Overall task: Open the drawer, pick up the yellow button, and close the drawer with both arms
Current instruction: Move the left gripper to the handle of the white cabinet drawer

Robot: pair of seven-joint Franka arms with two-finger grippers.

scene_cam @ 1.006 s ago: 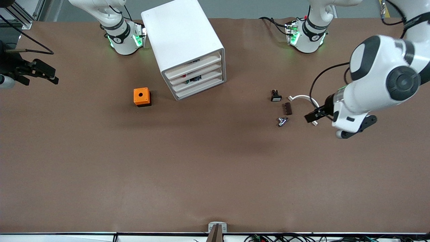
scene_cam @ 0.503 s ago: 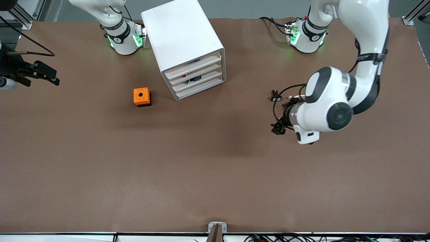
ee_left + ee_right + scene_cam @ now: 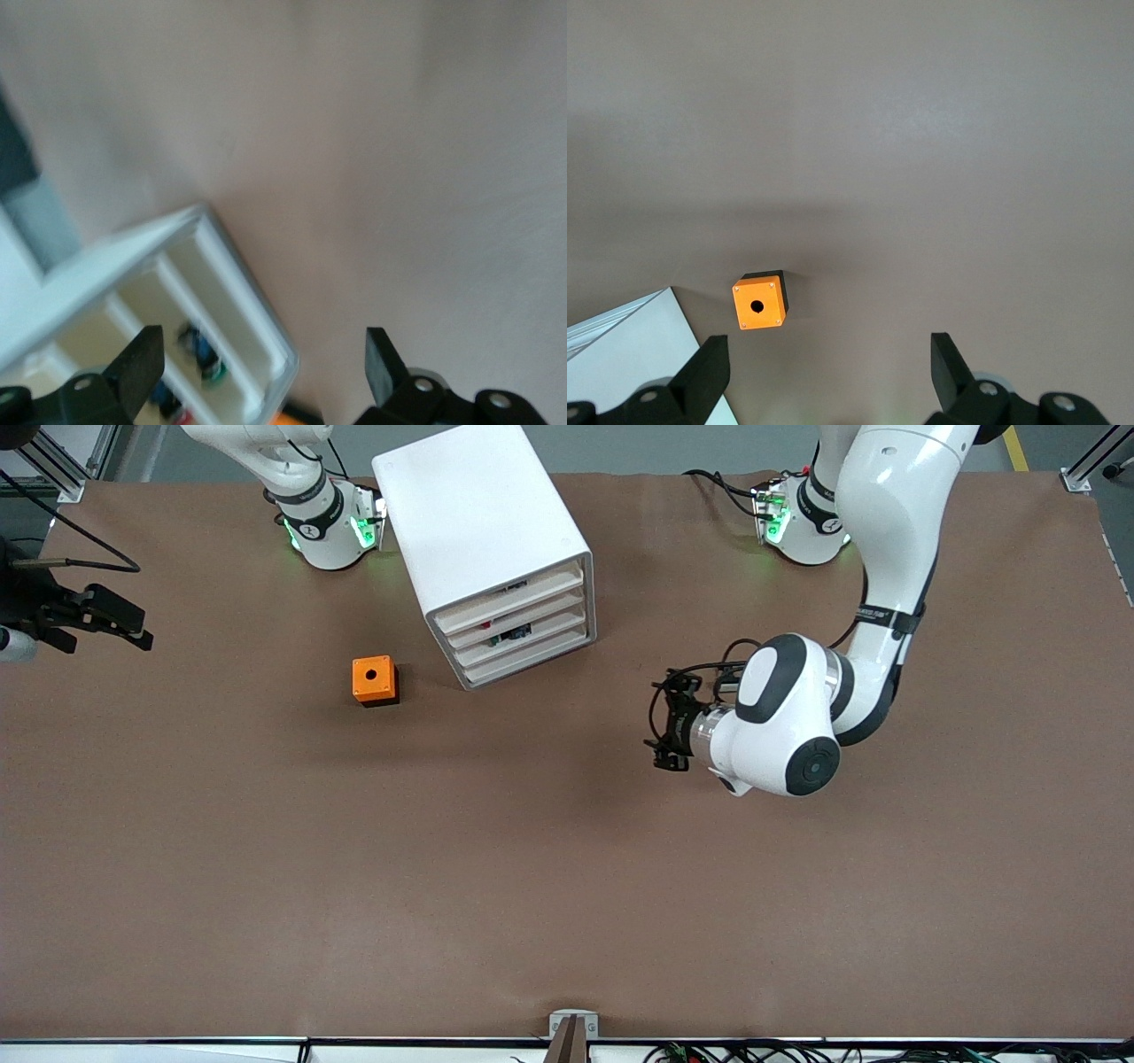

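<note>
The white cabinet [image 3: 483, 522] stands near the right arm's base, its four drawers [image 3: 518, 627] all pushed in. Small dark parts show through the drawer fronts; the button is not visible. My left gripper [image 3: 667, 731] is open and empty, well above the bare table between the cabinet and the left arm's end. In the left wrist view the open left gripper [image 3: 261, 372] faces the drawers [image 3: 226, 323]. My right gripper [image 3: 133, 624] is open and empty at the right arm's end of the table. The right wrist view shows the right gripper [image 3: 824, 372] open.
An orange box with a round hole [image 3: 374, 680] sits on the table beside the cabinet, toward the right arm's end; it also shows in the right wrist view [image 3: 759, 302]. The left arm's big elbow [image 3: 788, 722] covers the small loose parts.
The left arm has swung from the left arm's end of the table toward the cabinet and now covers the small loose parts. The right gripper has barely moved.
</note>
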